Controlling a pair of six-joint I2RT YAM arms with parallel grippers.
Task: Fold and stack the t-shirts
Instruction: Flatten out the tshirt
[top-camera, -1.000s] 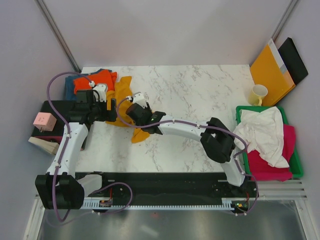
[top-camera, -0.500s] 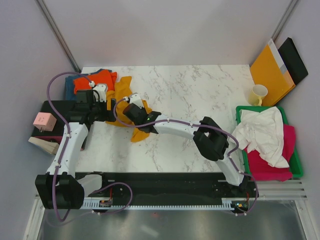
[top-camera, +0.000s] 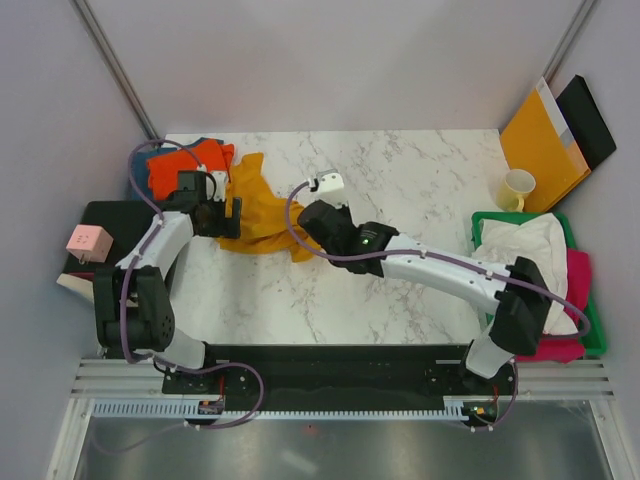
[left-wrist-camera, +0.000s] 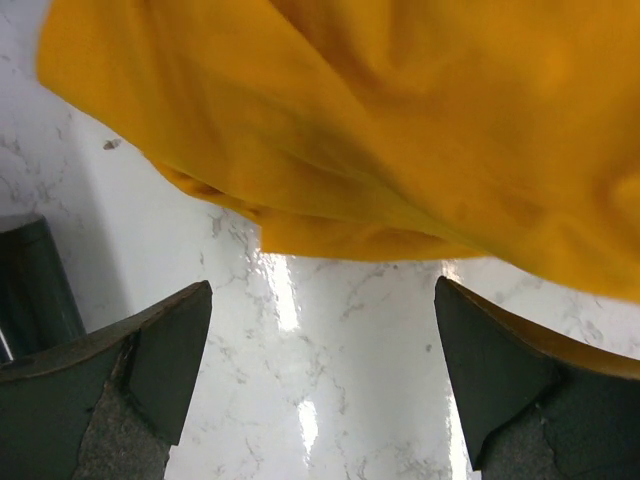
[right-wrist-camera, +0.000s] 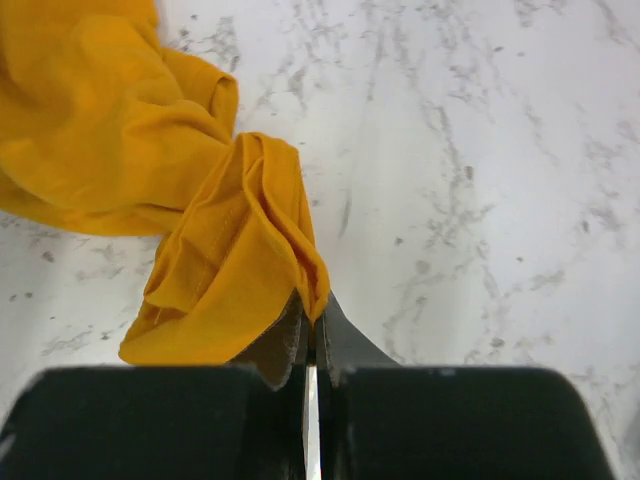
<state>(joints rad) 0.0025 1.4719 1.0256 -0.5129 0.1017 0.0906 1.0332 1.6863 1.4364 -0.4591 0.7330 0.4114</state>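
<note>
The mustard-yellow t-shirt (top-camera: 258, 205) lies rumpled at the table's back left. My right gripper (top-camera: 333, 222) is at its near right corner, and in the right wrist view the gripper (right-wrist-camera: 315, 312) is shut on a bunched fold of the yellow t-shirt (right-wrist-camera: 215, 250). My left gripper (top-camera: 228, 214) sits at the shirt's left edge. In the left wrist view that gripper (left-wrist-camera: 322, 286) is open over bare marble, with the yellow t-shirt (left-wrist-camera: 400, 120) just beyond its fingertips. An orange t-shirt (top-camera: 192, 160) lies on a teal-blue one (top-camera: 138, 168) at the back left corner.
A green bin (top-camera: 484, 222) at the right edge holds a white t-shirt (top-camera: 525, 262) and a magenta one (top-camera: 560, 335). A yellow mug (top-camera: 517, 188), an orange-brown envelope (top-camera: 540, 140) and a black folder (top-camera: 590, 118) stand behind it. A pink box (top-camera: 87, 241) sits left of the table.
My right gripper has shut on the yellow t-shirt's fold and drawn it to the right, spreading the cloth. The left arm has swung in closer to the shirt's left edge, still open.
</note>
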